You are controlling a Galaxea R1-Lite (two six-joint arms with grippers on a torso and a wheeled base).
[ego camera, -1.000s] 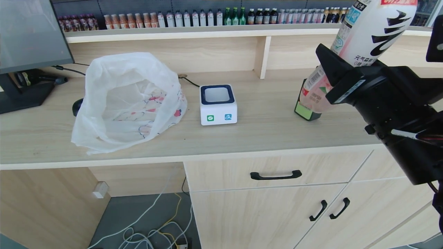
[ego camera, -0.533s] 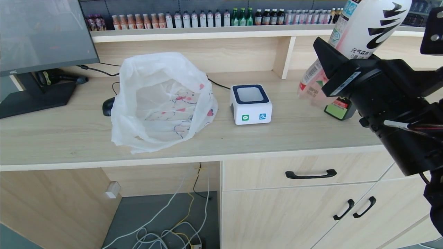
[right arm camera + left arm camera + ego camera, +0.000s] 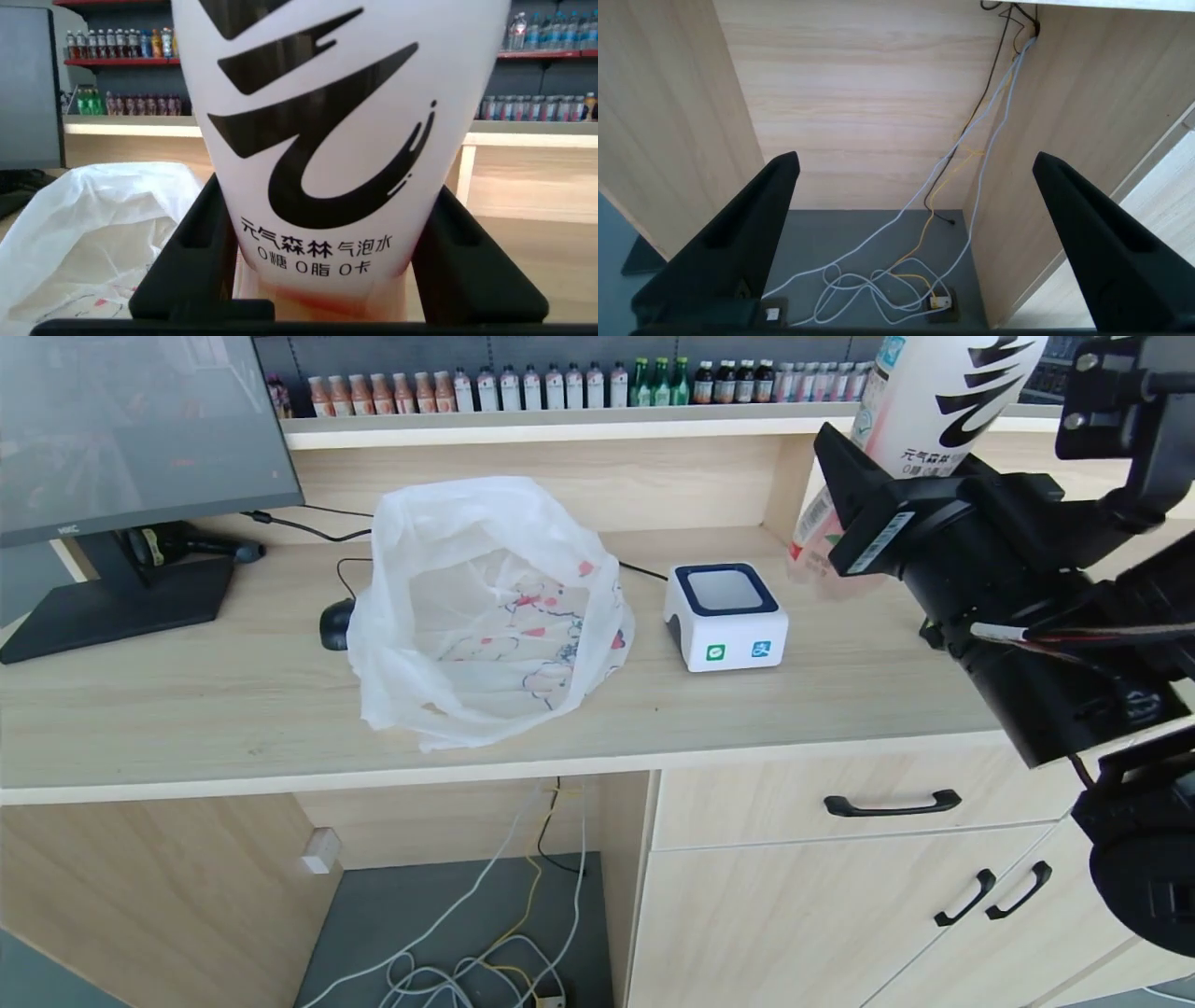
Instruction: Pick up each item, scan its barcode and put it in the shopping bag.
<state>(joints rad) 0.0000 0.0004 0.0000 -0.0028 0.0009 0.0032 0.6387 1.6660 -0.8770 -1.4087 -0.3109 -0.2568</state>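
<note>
A white bottle point(image 3: 934, 383) with black brush marks and a pink label at its lower end is held tilted above the counter, to the right of the white scanner box point(image 3: 725, 616). My right gripper point(image 3: 948, 457) is shut on the bottle point(image 3: 327, 140), one black finger on each side. The white plastic shopping bag point(image 3: 485, 607) stands open on the wooden counter point(image 3: 187, 709) left of the scanner; it also appears as the bag point(image 3: 84, 243) behind the bottle. My left gripper point(image 3: 910, 247) is open with nothing in it, hanging below the counter over the floor cables.
A monitor point(image 3: 140, 429) on its stand occupies the counter's left end, with a handheld scanner point(image 3: 187, 546) and a black mouse point(image 3: 336, 623) nearby. A raised shelf point(image 3: 560, 425) carries a row of bottles. Drawers with black handles point(image 3: 892, 803) are below; cables point(image 3: 467, 961) lie on the floor.
The head camera has turned, so the whole scene sits further right. My right gripper has carried the bottle closer to the scanner box.
</note>
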